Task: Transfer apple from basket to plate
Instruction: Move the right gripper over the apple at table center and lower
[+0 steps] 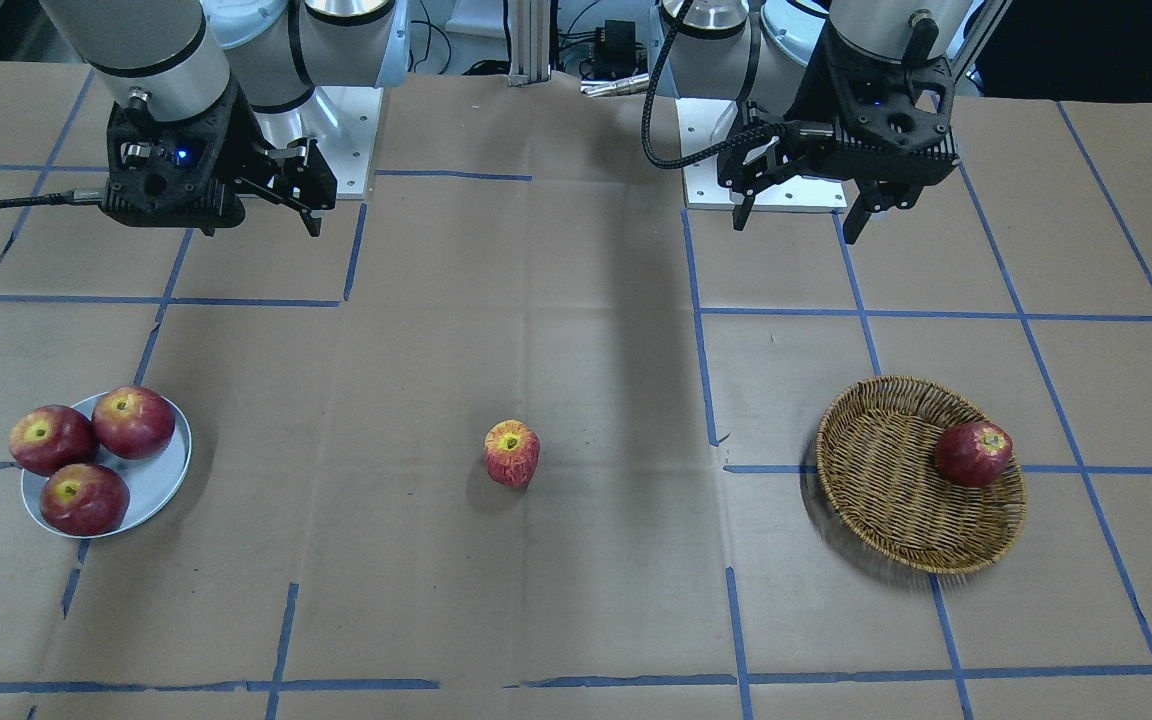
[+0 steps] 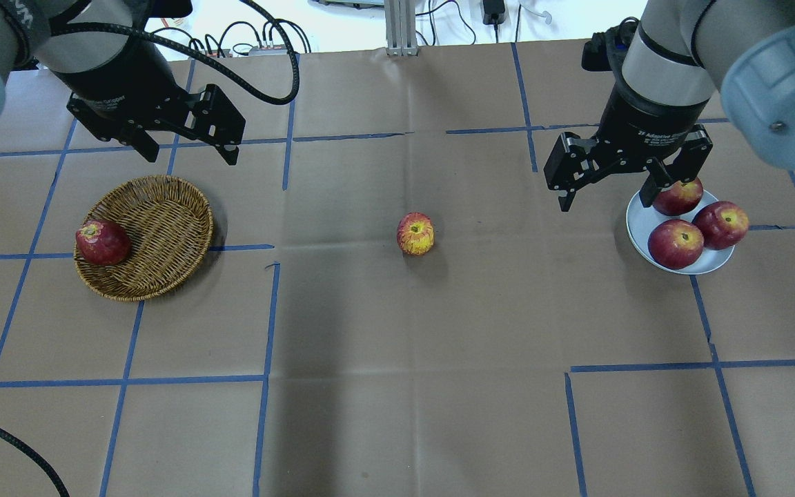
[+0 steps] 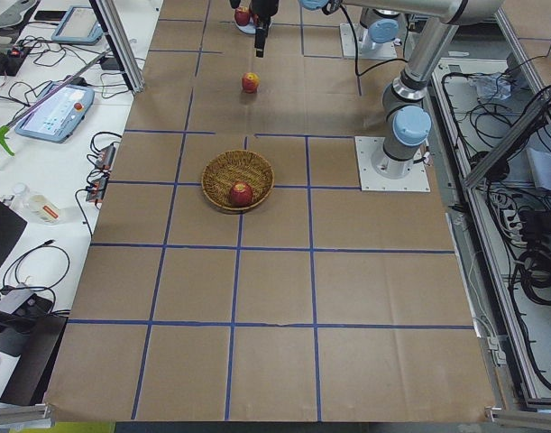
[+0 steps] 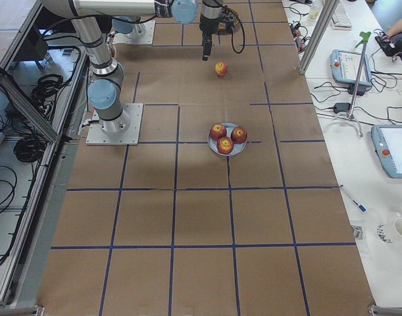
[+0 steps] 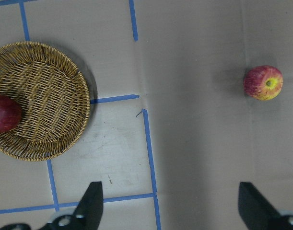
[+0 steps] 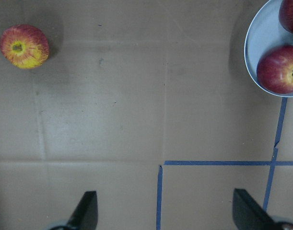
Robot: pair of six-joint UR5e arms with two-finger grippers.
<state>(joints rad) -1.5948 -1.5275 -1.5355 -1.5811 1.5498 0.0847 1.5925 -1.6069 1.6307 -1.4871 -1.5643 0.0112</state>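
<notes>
Tabletop (image 2: 397,414) carries all items; basket (image 2: 156,228), on the robot's left, holds one dark red apple (image 2: 102,242); plate (image 1: 161,470), on its right, holds three dark apples (image 2: 675,243); left gripper (image 2: 189,153) and right gripper (image 2: 604,201) hang spread wide, empty; the apple (image 2: 415,234) stands on bare tabletop between basket and plate, well apart from both.

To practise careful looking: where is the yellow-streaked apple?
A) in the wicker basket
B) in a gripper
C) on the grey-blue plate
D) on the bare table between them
D: the apple sits alone on the table, well apart from the basket and the plate.
</notes>
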